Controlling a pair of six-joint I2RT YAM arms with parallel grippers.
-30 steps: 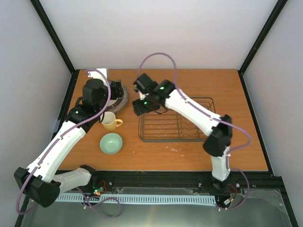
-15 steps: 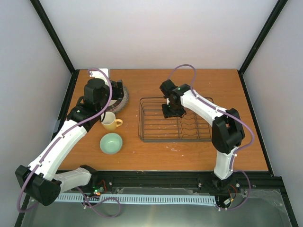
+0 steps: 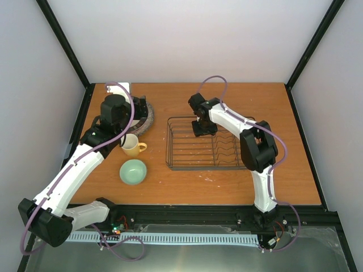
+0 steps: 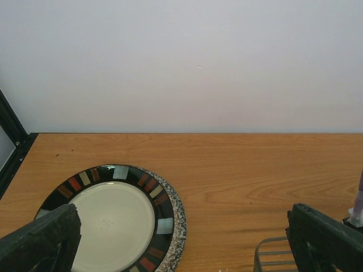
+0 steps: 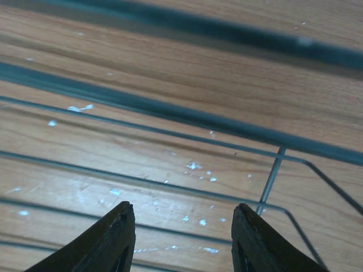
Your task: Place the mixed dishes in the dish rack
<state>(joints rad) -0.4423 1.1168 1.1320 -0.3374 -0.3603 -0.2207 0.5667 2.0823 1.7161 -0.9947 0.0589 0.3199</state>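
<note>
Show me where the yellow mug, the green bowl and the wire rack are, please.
yellow mug (image 3: 131, 146), top view, on its open mouth.
green bowl (image 3: 133, 171), top view, on the middle of its inside.
wire rack (image 3: 190, 152), top view, on the bare floor wires of its left half.

A rectangular black wire dish rack (image 3: 204, 168) lay on the brown wooden table (image 3: 187, 184), a little right of centre. The right gripper (image 3: 202, 129) hung over the rack's far half, its arm folded back across the rack's right side. To the left of the rack stood a small yellow handled mug (image 3: 131, 147), with a pale mint-green bowl (image 3: 133, 171) just nearer the bases. Beyond the mug lay a stack of round plates (image 3: 148, 118), its speckled grey edge showing, partly hidden beneath the left gripper (image 3: 139, 105).
</note>
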